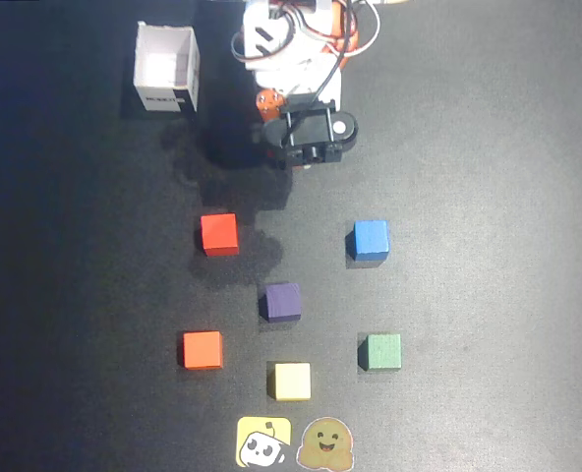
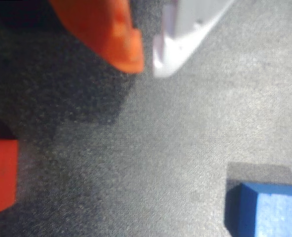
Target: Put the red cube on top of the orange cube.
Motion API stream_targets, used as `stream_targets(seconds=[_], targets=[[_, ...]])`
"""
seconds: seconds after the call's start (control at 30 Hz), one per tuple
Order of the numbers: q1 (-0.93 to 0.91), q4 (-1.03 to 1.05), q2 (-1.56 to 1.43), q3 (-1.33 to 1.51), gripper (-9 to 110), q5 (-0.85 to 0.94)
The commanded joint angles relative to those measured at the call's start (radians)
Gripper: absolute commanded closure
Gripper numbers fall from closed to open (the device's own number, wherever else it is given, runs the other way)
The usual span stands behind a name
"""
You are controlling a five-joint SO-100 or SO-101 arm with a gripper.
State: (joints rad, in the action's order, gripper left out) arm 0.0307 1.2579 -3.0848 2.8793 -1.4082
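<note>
We hold our gripper (image 2: 148,64) empty with its tips nearly together, high near the base — well apart from the red cube (image 1: 219,234) and the orange cube (image 1: 203,350) below it in the overhead view — presumably so nothing gets nudged.

Overhead view looks straight down; wrist view hovers close, sharing the blue cube (image 1: 371,239).

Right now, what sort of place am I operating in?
Probably a hobby or lab tabletop demo setup: a dark mat with coloured cubes laid out in a pattern, including the red cube and orange cube, plus two cartoon stickers at the near edge.
</note>
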Motion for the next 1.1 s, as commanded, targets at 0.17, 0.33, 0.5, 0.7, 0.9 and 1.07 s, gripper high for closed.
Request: stream_targets(seconds=[0.17,0.33,0.5,0.7,0.9,1.07], targets=[[-0.009,-0.02,-0.008,-0.008,101,-0.008],[0.005,-0.043,0.008,-0.031,97,-0.058],[-0.005,-0.12,0.27,-0.155,96,-0.069],[-0.038,-0.153,0.58,-0.347,89,-0.077],[-0.077,-0.175,0.692,-0.416,88,-0.103],[-0.147,-0.213,0.778,-0.431,88,-0.103]])
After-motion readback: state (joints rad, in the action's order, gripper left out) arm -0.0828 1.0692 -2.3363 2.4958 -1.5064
